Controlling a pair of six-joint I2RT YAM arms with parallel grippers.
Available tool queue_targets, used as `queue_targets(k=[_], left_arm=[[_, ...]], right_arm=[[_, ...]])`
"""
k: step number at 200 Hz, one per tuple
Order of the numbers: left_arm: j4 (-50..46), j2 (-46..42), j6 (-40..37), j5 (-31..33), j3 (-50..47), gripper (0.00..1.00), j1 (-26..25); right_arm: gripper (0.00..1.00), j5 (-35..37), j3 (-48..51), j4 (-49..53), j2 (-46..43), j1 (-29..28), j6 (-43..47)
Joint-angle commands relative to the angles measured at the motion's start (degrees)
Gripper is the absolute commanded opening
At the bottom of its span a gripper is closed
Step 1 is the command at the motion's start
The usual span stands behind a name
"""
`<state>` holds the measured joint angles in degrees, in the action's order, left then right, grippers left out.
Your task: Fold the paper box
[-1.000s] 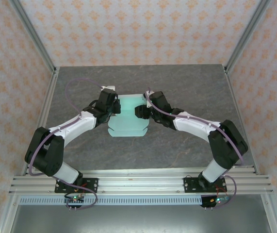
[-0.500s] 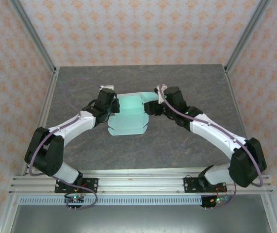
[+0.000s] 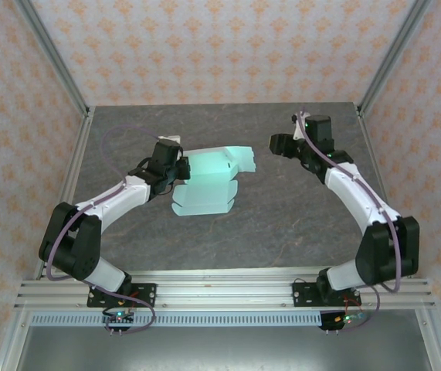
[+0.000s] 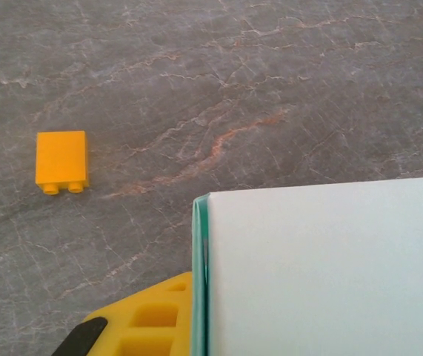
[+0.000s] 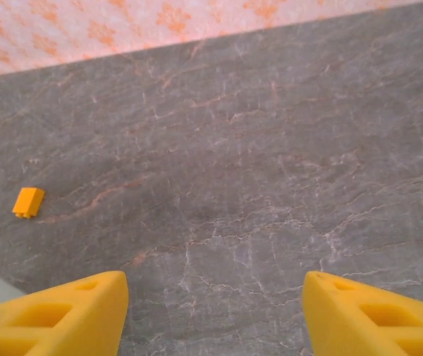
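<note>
Grey stone table (image 3: pixel 282 224): paper box (image 3: pixel 205 184), orange brick (image 4: pixel 61 162)

paper box (image 4: pixel 322 267) cropped, right end effector (image 5: pixel 212 282) cropped

Right tool (image 3: pixel 278 144) released paper box (image 3: pixel 205 185), withdrew rightward; flap (image 3: pixel 239 160) unfolded.

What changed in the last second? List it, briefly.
The right gripper left the right edge of the paper box and swung away to the far right, jaws open and empty. The flap it had covered now sticks out at the box's far right corner. Unchanged: the left gripper stays clamped on the box's left edge, and the box has not shifted.
</note>
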<state>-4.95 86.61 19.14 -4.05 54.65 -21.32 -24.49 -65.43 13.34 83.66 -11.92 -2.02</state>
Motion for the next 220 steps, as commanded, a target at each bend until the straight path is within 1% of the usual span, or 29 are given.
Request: queue_targets(k=[1, 20, 43, 58, 94, 147, 186, 220], left_arm=[[-0.05, -2.50, 1.14, -1.43, 0.09, 0.01, 0.23], [-0.44, -2.58, 1.08, -1.58, 0.34, 0.01, 0.23], [-0.87, -2.44, 0.76, -1.84, 0.73, 0.01, 0.24], [-0.94, -2.32, 0.66, -1.88, 0.81, 0.01, 0.23], [-0.93, -1.82, 0.65, -1.90, 1.03, 0.01, 0.23], [-0.92, -1.26, 0.68, -2.36, 1.37, 0.01, 0.23], [-1.30, -1.44, 0.59, -2.45, 1.60, 0.01, 0.23], [-1.73, -1.35, 0.33, -2.38, 1.86, 0.01, 0.23]], right_arm=[[0.61, -9.28, -2.41, 1.01, 4.82, -0.29, 2.01], [0.58, -14.94, -2.02, 0.48, 7.34, -1.12, 3.83], [0.58, -21.30, -0.21, -1.96, 7.67, -1.94, 5.17], [0.58, -23.98, 0.26, -2.05, 7.73, -2.80, 6.46], [0.58, -26.22, 0.48, -1.28, 7.43, -5.33, 9.24], [0.58, -29.27, 1.44, -0.65, 7.13, -6.77, 11.92], [0.62, -31.98, 1.44, 0.73, 6.77, -7.24, 14.50], [0.63, -34.29, 0.50, 3.31, 6.08, -7.30, 16.82]])
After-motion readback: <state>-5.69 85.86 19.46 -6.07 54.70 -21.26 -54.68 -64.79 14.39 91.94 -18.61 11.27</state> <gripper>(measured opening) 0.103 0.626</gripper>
